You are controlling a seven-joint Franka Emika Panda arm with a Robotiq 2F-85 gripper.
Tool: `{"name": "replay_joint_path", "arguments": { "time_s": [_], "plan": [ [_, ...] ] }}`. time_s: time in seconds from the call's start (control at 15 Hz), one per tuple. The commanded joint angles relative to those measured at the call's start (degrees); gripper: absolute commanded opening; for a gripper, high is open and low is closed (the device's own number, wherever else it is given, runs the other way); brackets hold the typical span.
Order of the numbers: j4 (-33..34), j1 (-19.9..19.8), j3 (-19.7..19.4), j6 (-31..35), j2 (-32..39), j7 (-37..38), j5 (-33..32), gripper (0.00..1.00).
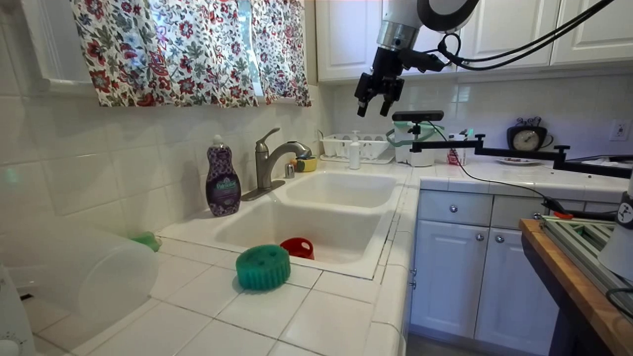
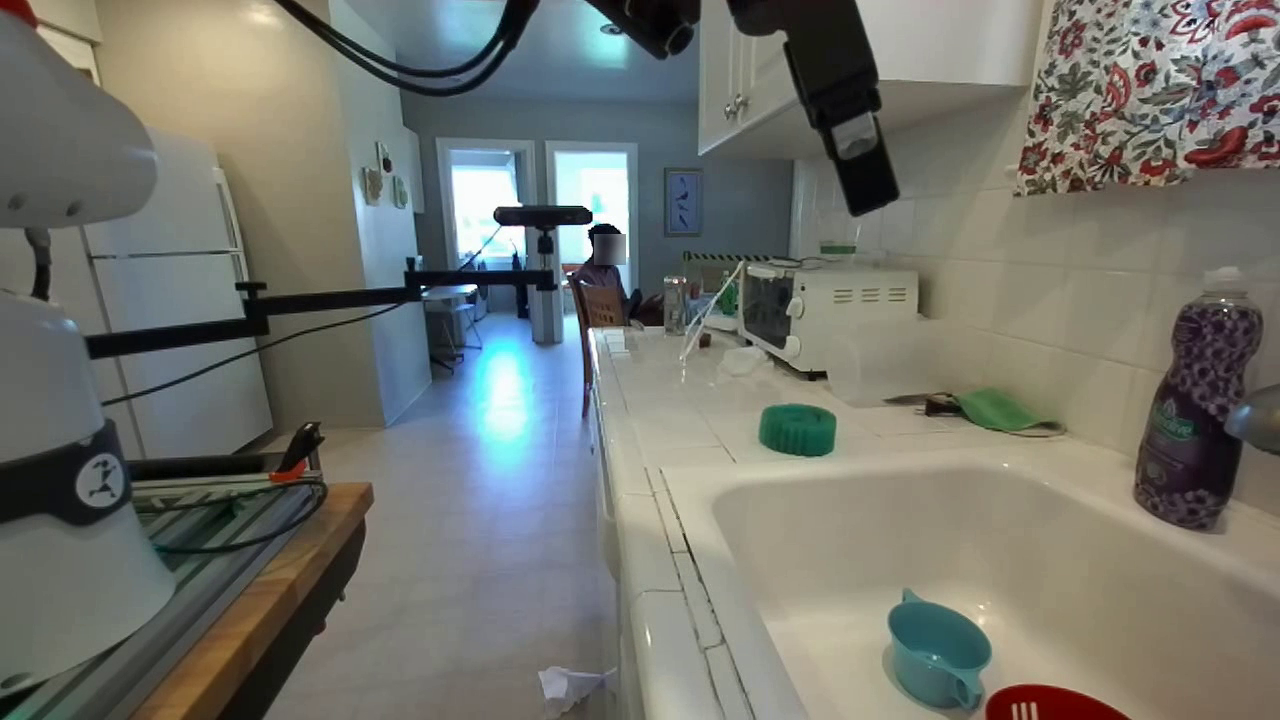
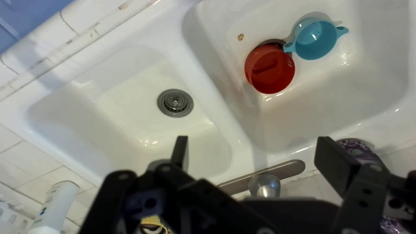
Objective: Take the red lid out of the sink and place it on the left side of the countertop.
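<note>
The red lid (image 3: 269, 70) lies in the white sink (image 3: 211, 84), in the basin without the visible drain, touching or very near a blue two-handled cup (image 3: 317, 40). In an exterior view only part of the red lid (image 1: 298, 247) shows behind the sink's near rim. In another exterior view it is cut by the bottom edge (image 2: 1050, 703). The tiled countertop (image 1: 198, 316) borders the sink. My gripper (image 1: 373, 110) is open and empty, high above the sink. In the wrist view its fingers (image 3: 252, 154) are wide apart, over the faucet (image 3: 265, 187).
A teal-green dome-shaped object (image 1: 263, 267) sits on the countertop by the sink edge. A purple soap bottle (image 1: 223, 178) stands beside the faucet. A translucent container (image 1: 113, 272), a green cloth (image 2: 1005, 410) and a white toaster oven (image 2: 850, 310) are further along. A camera arm (image 1: 494, 148) extends near the counter.
</note>
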Motion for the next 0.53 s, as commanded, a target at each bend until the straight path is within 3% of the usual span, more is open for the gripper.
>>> {"name": "replay_joint_path", "arguments": {
  "time_s": [0.0, 0.27, 0.47],
  "plan": [
    [2.68, 2.35, -3.54, 3.99, 6.20, -1.11, -0.99, 1.00],
    [7.94, 4.64, -6.01, 10.59, 15.27, -1.84, -3.87, 1.00],
    [13.65, 8.73, -7.61, 11.38, 22.42, -1.58, -5.81, 1.00]
  ]
}}
